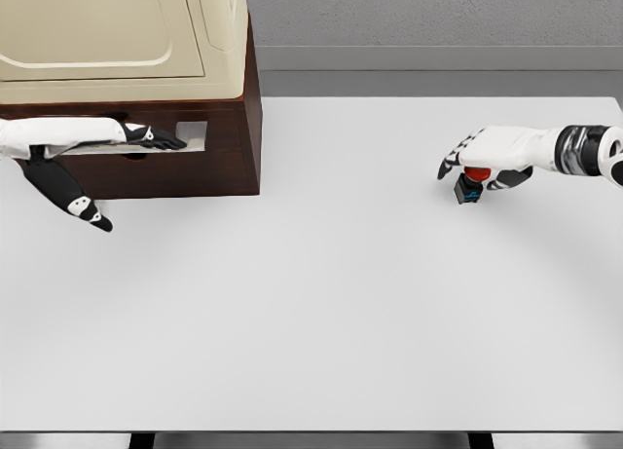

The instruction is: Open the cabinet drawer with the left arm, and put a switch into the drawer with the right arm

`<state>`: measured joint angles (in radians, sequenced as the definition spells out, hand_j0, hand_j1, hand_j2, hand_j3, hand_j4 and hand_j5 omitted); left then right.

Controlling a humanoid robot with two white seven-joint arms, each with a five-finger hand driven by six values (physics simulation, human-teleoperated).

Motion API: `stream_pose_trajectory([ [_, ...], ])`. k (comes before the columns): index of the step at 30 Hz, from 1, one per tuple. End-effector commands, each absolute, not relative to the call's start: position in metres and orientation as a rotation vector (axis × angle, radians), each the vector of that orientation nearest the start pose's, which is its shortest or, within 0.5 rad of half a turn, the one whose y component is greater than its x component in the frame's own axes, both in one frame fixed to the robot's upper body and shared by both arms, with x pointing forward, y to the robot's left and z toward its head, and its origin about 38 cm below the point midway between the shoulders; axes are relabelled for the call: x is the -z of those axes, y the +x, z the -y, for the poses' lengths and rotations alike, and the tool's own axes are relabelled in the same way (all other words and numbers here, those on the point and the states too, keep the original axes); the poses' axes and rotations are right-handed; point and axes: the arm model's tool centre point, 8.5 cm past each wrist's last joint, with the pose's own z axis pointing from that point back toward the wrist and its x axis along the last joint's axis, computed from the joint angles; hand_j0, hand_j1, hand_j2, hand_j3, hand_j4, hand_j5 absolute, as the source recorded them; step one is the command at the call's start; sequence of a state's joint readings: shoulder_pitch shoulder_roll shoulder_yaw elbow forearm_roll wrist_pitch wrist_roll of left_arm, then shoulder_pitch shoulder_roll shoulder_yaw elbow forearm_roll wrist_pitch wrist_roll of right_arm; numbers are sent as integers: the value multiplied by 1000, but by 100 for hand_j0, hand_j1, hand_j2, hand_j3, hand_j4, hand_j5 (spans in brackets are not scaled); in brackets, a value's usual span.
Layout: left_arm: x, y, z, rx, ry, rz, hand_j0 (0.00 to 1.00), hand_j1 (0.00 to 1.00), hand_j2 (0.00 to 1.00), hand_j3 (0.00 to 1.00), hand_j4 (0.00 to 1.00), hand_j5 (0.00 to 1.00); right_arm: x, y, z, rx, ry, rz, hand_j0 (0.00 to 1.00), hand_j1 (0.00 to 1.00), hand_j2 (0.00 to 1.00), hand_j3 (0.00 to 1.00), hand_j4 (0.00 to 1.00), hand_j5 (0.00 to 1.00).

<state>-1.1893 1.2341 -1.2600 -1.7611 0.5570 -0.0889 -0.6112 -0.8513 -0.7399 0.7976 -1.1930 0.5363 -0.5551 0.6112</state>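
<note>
A brown cabinet (224,108) with a cream top stands at the table's far left. Its drawer front (195,171) looks closed, with a pale handle recess (195,132). My left hand (136,135) lies flat against that recess, fingers straight and reaching into it, thumb (88,213) hanging down in front of the drawer. The switch (470,188), a small black block with a red button, stands on the table at the far right. My right hand (487,155) hovers right over it, palm down, fingers stretched past it to the left and thumb beside it, not closed around it.
The white table (311,303) stretches wide between the cabinet and the switch. Its front edge runs along the bottom of the view, and a grey wall stands behind it.
</note>
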Motion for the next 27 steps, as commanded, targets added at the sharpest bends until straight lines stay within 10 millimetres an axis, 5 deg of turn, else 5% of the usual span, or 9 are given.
stream_pose_trajectory([
  [1, -338, 397, -323, 1617, -12, 1279, 100, 100, 100, 100, 100, 100, -197, 485, 314, -2194, -483, 1058, 72, 72, 72, 72, 72, 72],
  [6, -351, 397, -325, 1610, 7, 1313, 100, 100, 100, 100, 100, 100, -194, 484, 313, -2200, -474, 1050, 70, 70, 70, 70, 70, 70],
  [27, -331, 389, -352, 1524, 20, 1272, 100, 100, 100, 100, 100, 100, -197, 485, 313, -2198, -478, 1056, 58, 58, 58, 58, 58, 58],
])
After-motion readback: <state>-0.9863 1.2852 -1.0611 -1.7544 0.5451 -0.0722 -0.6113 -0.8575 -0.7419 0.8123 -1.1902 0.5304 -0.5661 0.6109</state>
